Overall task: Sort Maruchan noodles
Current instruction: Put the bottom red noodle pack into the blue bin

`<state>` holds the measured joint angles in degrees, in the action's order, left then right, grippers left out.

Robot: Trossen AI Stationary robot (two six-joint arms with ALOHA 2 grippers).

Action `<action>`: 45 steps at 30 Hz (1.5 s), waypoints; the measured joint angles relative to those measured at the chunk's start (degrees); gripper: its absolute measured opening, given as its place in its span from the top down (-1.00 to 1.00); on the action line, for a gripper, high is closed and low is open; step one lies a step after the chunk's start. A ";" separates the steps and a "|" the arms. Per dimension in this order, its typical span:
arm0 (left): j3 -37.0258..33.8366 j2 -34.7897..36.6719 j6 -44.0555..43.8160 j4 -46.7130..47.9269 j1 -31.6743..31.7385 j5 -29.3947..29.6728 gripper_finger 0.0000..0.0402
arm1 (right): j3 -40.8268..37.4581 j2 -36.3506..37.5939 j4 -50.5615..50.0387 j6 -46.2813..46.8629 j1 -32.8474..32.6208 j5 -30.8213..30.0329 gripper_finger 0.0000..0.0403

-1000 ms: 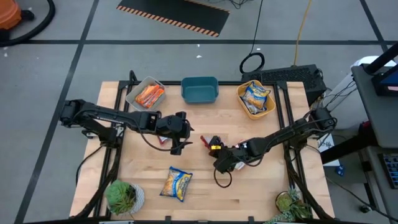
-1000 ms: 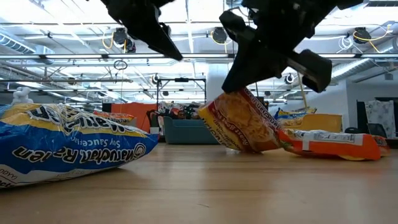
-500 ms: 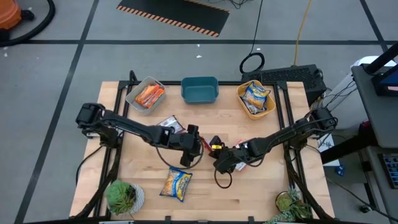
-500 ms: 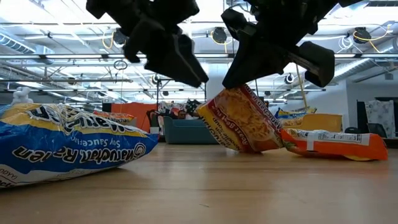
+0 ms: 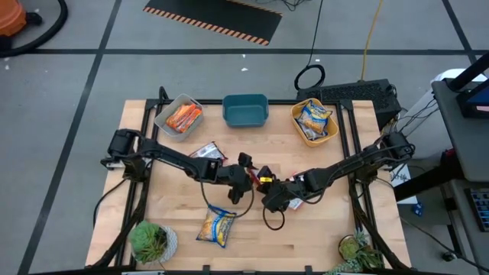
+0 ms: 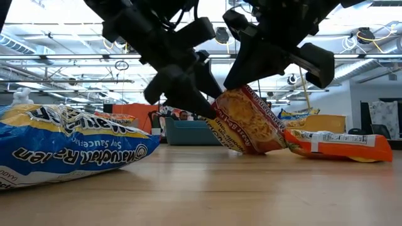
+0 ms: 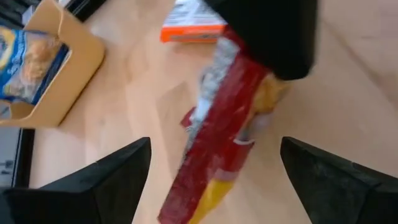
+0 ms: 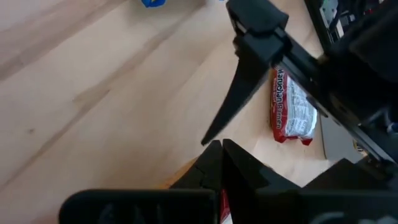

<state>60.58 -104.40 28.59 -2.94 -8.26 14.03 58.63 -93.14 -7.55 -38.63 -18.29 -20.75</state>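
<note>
Left wrist view is showing me my left gripper [image 7: 211, 177] standing wide apart around the red packet [image 7: 217, 134]. My right gripper [image 5: 269, 186] is pinching that packet upright mid-table, an orange packet [image 6: 336, 144] lying just beside.

Light wooden table [image 5: 172, 229]: grey [image 5: 179, 116], teal [image 5: 245, 110], yellow plastic tubs [image 5: 314, 122] along far edge; yellow-blue ramen packet [image 5: 217, 226], silver-red packet [image 5: 206, 153], 2 potted plants [image 5: 151, 241] on near corners.
</note>
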 joint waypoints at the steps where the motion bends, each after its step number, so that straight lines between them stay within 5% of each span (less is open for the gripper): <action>1: 0.00 0.00 -0.15 -0.27 0.46 -0.01 -0.81 | 0.00 0.00 0.02 0.03 0.20 -0.01 1.00; 9: -0.02 -1.56 1.15 -2.29 2.52 -8.71 -0.63 | 0.00 0.00 0.07 -3.08 1.04 0.12 1.00; 26: -0.02 -4.20 6.95 -6.80 2.52 -8.10 0.32 | 0.00 0.00 3.01 -3.79 1.52 2.66 1.00; 29: -0.02 -4.20 6.83 -6.72 2.57 -8.05 0.35 | 0.00 0.00 3.04 -1.60 1.78 2.05 0.98; 37: 0.01 -1.34 1.09 -5.34 2.75 -4.71 0.36 | -0.02 3.67 2.97 -1.70 0.33 -13.18 0.64; 45: 0.02 5.20 -8.41 -0.11 3.82 -2.59 0.37 | 0.00 13.87 2.21 0.64 -3.03 -16.54 0.28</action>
<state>60.60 -99.20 20.18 -3.05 -4.44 11.44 58.63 -79.27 -5.34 -38.00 -21.32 -37.29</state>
